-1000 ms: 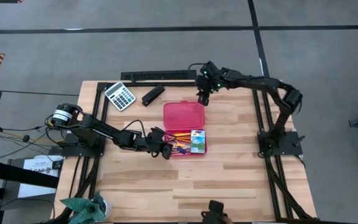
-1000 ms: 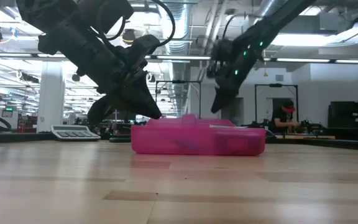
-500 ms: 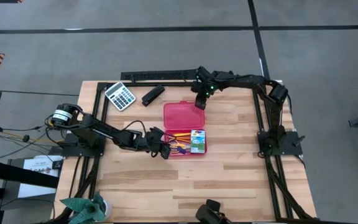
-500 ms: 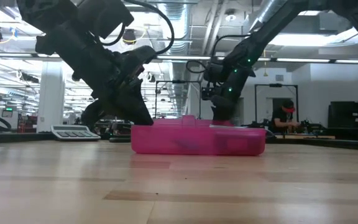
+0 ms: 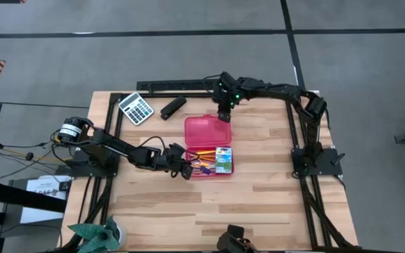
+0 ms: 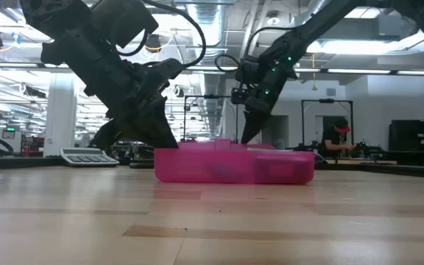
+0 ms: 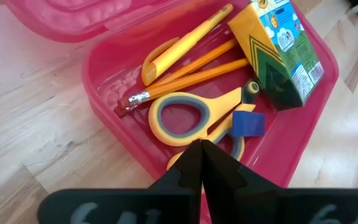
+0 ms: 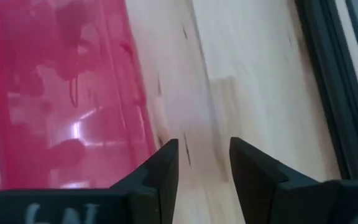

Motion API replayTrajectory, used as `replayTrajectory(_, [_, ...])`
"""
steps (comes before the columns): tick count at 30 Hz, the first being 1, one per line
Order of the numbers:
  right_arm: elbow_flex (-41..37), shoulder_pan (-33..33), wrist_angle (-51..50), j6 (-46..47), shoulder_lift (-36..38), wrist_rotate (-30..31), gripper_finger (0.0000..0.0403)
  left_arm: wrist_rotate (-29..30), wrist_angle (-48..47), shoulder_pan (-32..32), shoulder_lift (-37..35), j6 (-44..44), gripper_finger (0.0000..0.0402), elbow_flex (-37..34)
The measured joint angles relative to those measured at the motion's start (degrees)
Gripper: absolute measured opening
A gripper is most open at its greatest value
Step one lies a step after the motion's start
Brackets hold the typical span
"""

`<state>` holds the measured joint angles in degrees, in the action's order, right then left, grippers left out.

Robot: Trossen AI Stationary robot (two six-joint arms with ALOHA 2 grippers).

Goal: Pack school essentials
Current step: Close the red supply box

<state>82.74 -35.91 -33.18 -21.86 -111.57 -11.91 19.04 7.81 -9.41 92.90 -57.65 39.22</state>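
Observation:
A pink pencil case lies open mid-table, its lid [image 5: 208,130] flat toward the far edge and its base [image 5: 204,169] nearer. In the base lie yellow-handled scissors [image 7: 191,118], two orange pencils [image 7: 194,70], a yellow pen [image 7: 188,38], a small blue piece [image 7: 248,123] and a green-and-yellow packet [image 7: 278,53]. My left gripper [image 5: 186,171] is shut, its tip [image 7: 202,149] down at the base's left rim beside the scissors. My right gripper [image 5: 223,117] hangs open just beyond the lid's far right corner, with bare table between its fingers [image 8: 166,163]. My left gripper slants down from the table's left, its shut tip over the base's left rim [image 7: 166,163] next to the scissors' handle. The fingers hide the spot, so I cannot tell whether they touch the rim or the scissors.
A grey calculator [image 5: 136,108] and a black stapler [image 5: 173,107] lie at the far left. A black rail [image 5: 178,86] runs along the far edge. Something green [image 5: 93,235] sits on the near left corner. In the room behind, a person [image 6: 338,140] sits far back.
My right gripper has come down and a little toward the table's left, tipping steeper, to the lid's far right corner. My left gripper has tipped slightly steeper in place at the base's left rim. The case and its contents have not moved.

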Motion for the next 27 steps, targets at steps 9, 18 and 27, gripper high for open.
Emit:
replayTrajectory(9, [0.0,-0.6,3.8,0.8,-0.3,1.5,0.0142,1.0,-1.1,0.0,0.0,0.0,0.0000,0.0])
replayTrajectory(18, [-0.5,-0.3,3.4,-0.2,-1.5,1.6,0.0140,1.3,-1.7,0.0,-0.1,0.0,0.0000,0.0])
replayTrajectory(27, [-0.5,0.0,1.9,0.3,-4.5,0.2,0.0140,1.1,-1.0,0.0,-0.1,0.0,0.0000,0.0])
